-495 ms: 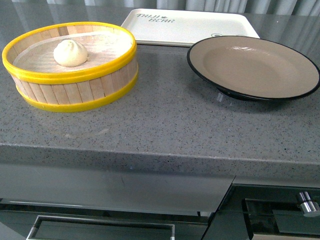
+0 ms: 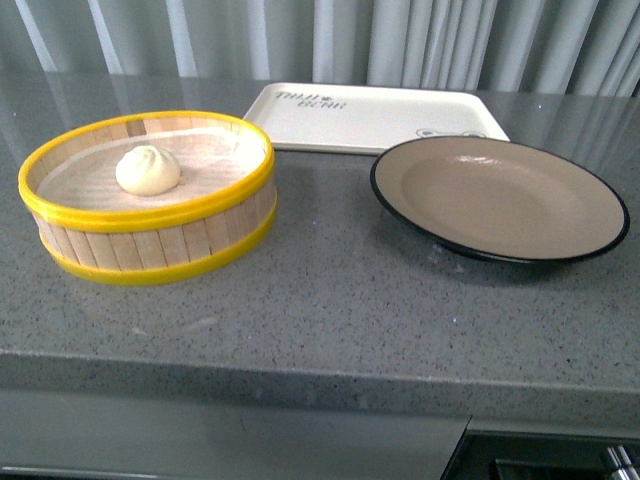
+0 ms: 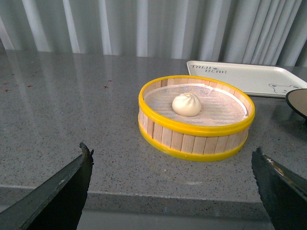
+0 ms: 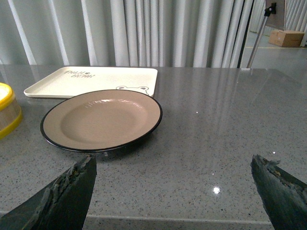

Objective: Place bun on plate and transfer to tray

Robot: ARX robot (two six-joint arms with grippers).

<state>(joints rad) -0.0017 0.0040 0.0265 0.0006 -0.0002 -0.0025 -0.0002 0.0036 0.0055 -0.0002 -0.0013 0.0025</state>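
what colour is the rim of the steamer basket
Bright yellow, on the steamer basket, around pale wooden slats; clearest in the left wrist view.

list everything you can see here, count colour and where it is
bun: one, white, inside the steamer basket
steamer basket: one, wooden slats with yellow rims, on the left of the countertop
plate: one, beige inside with a black rim, right of the basket, nothing on it
tray: one, cream-white with dark lettering, at the back behind the basket and plate, nothing on it
countertop: one, speckled grey, under everything
curtain: one, pale grey, behind the counter
cardboard box: one, brown, far in the background
left hand: one, dark, open, facing the basket, holding nothing
right hand: one, dark, open, facing the plate, holding nothing
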